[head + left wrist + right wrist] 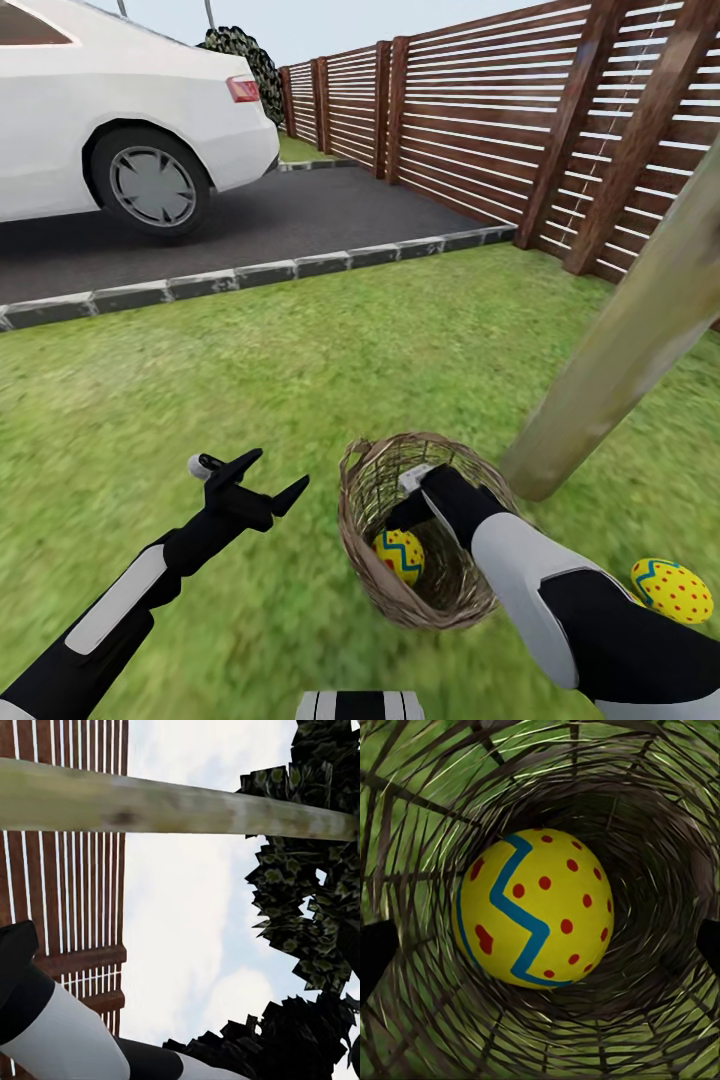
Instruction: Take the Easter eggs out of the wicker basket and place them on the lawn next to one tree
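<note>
Head view has the right gripper (405, 500) reaching down inside the wicker basket (365, 480), jaws spread wide above a yellow egg (400, 555) with red dots and a blue zigzag. Left of the basket, the left gripper (270, 478) hovers over the lawn (300, 350), open. Another egg (672, 590) lies right of the basket, near the tree (620, 350).

The left arm reaches from the lower left, its left gripper (268, 478) spread open mid-frame. The right arm bends in from the lower right, its right gripper (410, 500) pointing downward, fingers parted.
</note>
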Controlling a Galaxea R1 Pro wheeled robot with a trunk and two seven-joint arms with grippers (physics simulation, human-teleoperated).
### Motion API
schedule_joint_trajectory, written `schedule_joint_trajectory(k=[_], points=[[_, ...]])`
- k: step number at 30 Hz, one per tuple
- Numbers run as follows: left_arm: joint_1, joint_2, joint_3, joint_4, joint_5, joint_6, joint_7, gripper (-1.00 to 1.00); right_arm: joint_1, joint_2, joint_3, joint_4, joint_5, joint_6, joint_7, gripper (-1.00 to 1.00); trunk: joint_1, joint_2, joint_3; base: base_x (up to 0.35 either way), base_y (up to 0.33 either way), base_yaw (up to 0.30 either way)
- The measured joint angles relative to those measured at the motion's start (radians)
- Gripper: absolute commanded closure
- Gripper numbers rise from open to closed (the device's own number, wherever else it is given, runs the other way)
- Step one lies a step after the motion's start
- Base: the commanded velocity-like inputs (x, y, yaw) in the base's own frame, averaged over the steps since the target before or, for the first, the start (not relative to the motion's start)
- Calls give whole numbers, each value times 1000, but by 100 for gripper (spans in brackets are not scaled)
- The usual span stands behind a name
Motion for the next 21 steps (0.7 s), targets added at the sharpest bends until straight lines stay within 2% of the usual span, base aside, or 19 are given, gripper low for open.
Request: schedule_joint_trajectory(k=[5,21], points=[[0,-1,0,-3,-2,0,0,-100,0,-1,0,-1,0,-1,24,-100,2,-1,-19,0,0,0],[0,-6,-2,-3,-2,0,0,-100,0,-4,-1,-12,0,-45,20,-100,10,-5,-81,0,0,0]])
